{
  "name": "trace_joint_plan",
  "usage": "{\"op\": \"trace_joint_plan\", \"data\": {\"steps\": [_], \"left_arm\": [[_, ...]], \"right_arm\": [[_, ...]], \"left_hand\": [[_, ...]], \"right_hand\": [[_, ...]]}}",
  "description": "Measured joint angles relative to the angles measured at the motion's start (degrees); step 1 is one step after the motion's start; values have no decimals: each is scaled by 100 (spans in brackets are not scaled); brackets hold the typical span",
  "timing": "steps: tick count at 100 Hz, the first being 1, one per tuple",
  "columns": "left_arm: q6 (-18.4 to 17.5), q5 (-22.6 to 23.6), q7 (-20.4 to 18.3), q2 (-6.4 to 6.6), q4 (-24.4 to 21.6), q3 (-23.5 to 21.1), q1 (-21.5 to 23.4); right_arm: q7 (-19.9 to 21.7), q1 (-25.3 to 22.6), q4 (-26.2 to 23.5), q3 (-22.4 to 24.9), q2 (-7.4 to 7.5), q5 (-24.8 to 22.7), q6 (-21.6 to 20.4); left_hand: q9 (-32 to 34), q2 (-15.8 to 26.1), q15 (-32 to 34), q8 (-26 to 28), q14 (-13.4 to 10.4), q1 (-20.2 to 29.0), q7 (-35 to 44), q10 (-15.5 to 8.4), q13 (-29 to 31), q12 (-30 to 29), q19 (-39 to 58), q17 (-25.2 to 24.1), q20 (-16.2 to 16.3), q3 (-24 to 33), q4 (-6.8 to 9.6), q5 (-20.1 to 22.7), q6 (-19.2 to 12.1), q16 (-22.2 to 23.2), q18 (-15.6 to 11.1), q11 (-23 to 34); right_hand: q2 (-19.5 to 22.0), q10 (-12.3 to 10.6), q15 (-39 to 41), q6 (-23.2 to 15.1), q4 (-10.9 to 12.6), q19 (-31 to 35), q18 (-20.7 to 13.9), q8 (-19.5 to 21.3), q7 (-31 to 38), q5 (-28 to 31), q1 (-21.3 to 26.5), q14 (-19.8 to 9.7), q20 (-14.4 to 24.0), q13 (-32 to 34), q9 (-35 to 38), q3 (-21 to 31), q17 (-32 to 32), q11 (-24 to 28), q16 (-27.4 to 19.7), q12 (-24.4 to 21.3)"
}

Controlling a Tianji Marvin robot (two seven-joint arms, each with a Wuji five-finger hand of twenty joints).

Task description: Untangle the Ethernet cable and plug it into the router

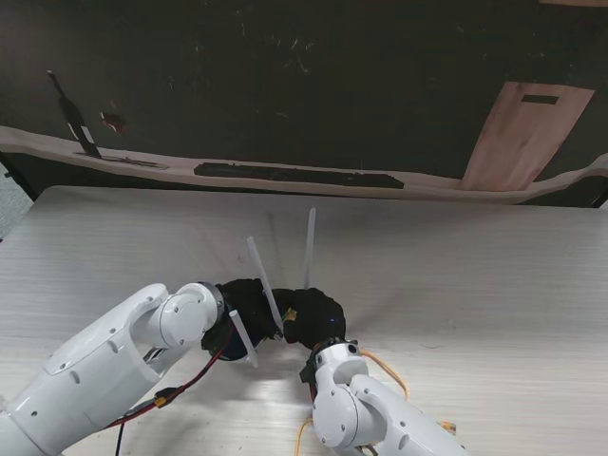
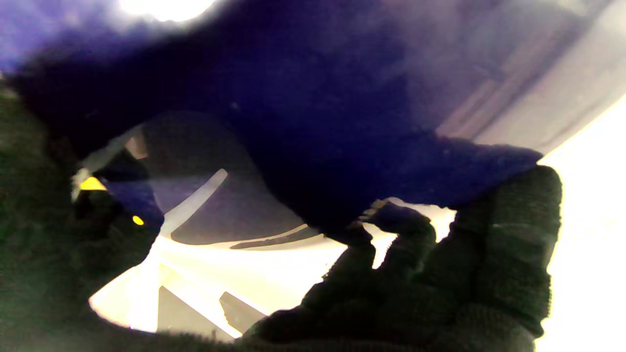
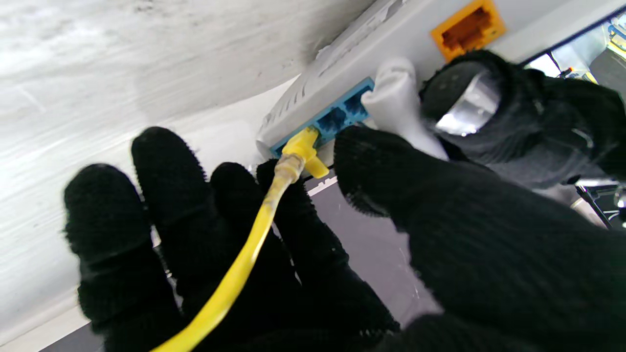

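Though spread, robot hand (image 3: pixel 274 254) under cable (image 3: pixel 244 259) (yellow)

My right hand (image 3: pixel 274 254) wears a black knitted glove, and my left hand (image 1: pixel 249 302) wears the same black glove. My arms (image 1: pixel 104 356) are white and glossy. The cable (image 3: pixel 244 259) is yellow, with a yellow plug (image 3: pixel 304 146). The router (image 3: pixel 391 44) is white; its antennas (image 1: pixel 309 247) are white too. On its side, the ports (image 3: pixel 337 115) are light blue, and one separate port (image 3: pixel 467 27) is orange. The table (image 1: pixel 475 285) is pale, whitish grey, with a fine pattern of wood grain. Behind the table, the wall (image 1: pixel 285 76) is dark. A light brown board (image 1: pixel 522 133) leans there.
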Motion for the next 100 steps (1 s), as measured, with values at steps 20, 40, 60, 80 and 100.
{"op": "trace_joint_plan", "data": {"steps": [20,40,60,80,100], "left_arm": [[77,492,225,-128,-10,-42,150],[259,725,688,-245,69,-27,253],[408,1188,1073,-371,189,-175,395],[585,1826,1471,-388,348,-142,434],[873,2163,2088,-432,585,-72,470]], "right_arm": [[-220,-287,-260,360,61,-181,-231],[-830,-424,-348,663,51,-257,-735],[-850,-642,-485,1023,59,-317,-849],[-1054,-886,-675,1309,95,-391,-1132],[-1167,-1055,-827,1470,135,-482,-1281]], "left_hand": [[148,0,362,125,-313,-1,541,-345,165,180,252,164,72,-887,0,15,-475,185,-268,474],[348,0,798,200,-555,-2,787,-665,292,260,391,247,73,-1679,-2,116,-914,370,-437,778],[430,0,1011,202,-1329,-2,916,-1659,289,323,383,247,132,-2539,-5,264,-1989,492,-1326,898],[430,92,720,128,-1625,-2,901,-1822,288,293,318,194,141,-2551,-6,264,-2127,126,-1664,757],[415,762,526,-16,-1764,-2,764,-1845,131,152,17,29,1117,-2551,-6,254,-2128,-158,-1890,491]], "right_hand": [[83,11,-635,-752,-76,-420,4,-37,-1007,-626,-415,70,153,-737,-785,-455,-741,-486,-23,-88],[285,11,-797,-790,-83,-465,7,-38,-1058,-622,-550,74,260,-829,-848,-491,-869,-578,-24,-90],[359,11,-922,-790,-83,-634,7,-38,-1058,-622,-550,74,262,-911,-846,-491,-1016,-623,-24,-93],[371,11,-969,-798,-83,-656,9,-38,-1058,-622,-576,74,261,-972,-914,-491,-1082,-704,-25,-100],[431,11,-970,-802,-83,-704,10,-39,-1058,-622,-614,74,262,-972,-914,-491,-1098,-704,0,-143]]}}
